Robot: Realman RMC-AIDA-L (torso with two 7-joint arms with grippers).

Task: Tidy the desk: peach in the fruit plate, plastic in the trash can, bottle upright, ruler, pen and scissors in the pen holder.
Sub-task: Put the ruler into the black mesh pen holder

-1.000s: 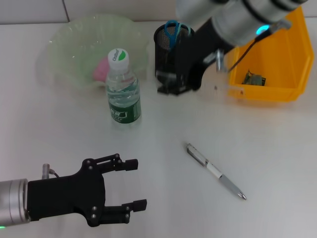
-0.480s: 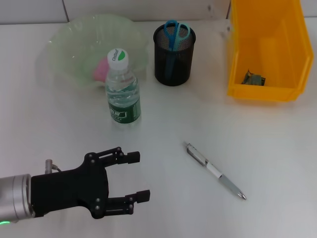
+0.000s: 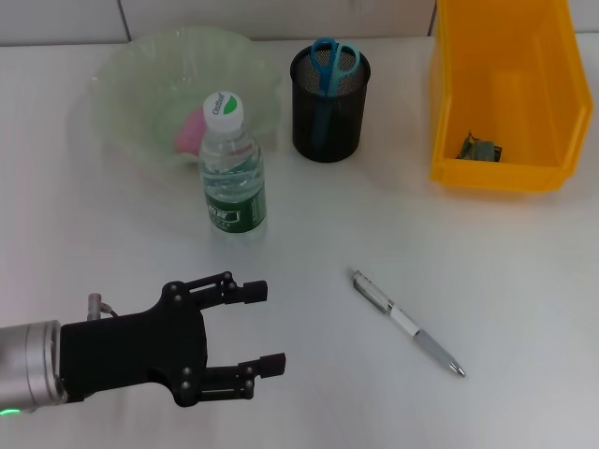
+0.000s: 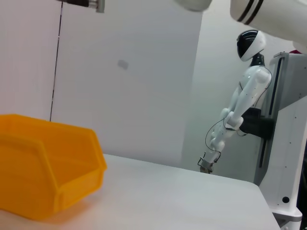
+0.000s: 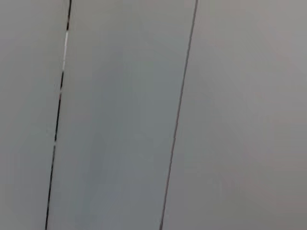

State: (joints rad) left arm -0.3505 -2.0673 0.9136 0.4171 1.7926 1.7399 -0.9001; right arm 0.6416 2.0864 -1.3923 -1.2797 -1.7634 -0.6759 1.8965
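White desk (image 3: 524,281), pale wall panels behind. Left gripper (image 3: 264,327) hovers low over the near-left desk, fingers spread, holding nothing. Right gripper isn't visible; its wrist cam sees only grey wall panels. Pen (image 3: 408,323) lies flat on the desk, well apart from the left gripper. Bottle (image 3: 232,168) stands upright beside the green fruit plate (image 3: 122,103), pink peach (image 3: 192,131) inside. Scissors (image 3: 329,58) stand in the black pen holder (image 3: 328,112). Yellow trash bin (image 3: 496,94) far right holds a small scrap. A white humanoid robot (image 4: 237,103) stands beyond the desk.

A white humanoid robot (image 4: 242,103) stands beyond my bench's far edge, against a pale wall (image 4: 124,72).
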